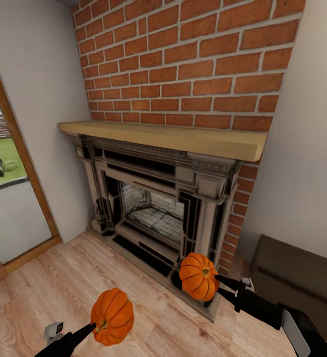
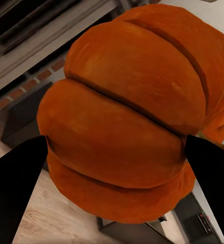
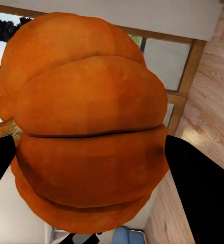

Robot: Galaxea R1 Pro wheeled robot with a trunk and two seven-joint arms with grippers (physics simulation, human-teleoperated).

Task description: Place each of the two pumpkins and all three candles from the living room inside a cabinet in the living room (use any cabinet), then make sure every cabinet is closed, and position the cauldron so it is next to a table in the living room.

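Note:
I hold one orange ribbed pumpkin in each hand, above the plank floor. The left pumpkin (image 1: 112, 316) (image 2: 132, 117) sits between the black fingers (image 2: 15, 193) of my left gripper (image 1: 103, 325), which is shut on it. My right gripper (image 1: 210, 282) is shut on the right pumpkin (image 1: 198, 276) (image 3: 89, 132), with one dark finger (image 3: 203, 193) pressed on its side. A low dark brown cabinet (image 1: 297, 280) stands at the right, its flat top showing. Candles, cauldron and table are out of view.
An ornate stone fireplace (image 1: 158, 208) with a pale wood mantel (image 1: 168, 136) stands straight ahead under the red brick chimney (image 1: 183, 64). A glass door (image 1: 7, 198) with a wooden frame is at the left. Light plank floor (image 1: 49, 282) lies open at the front left.

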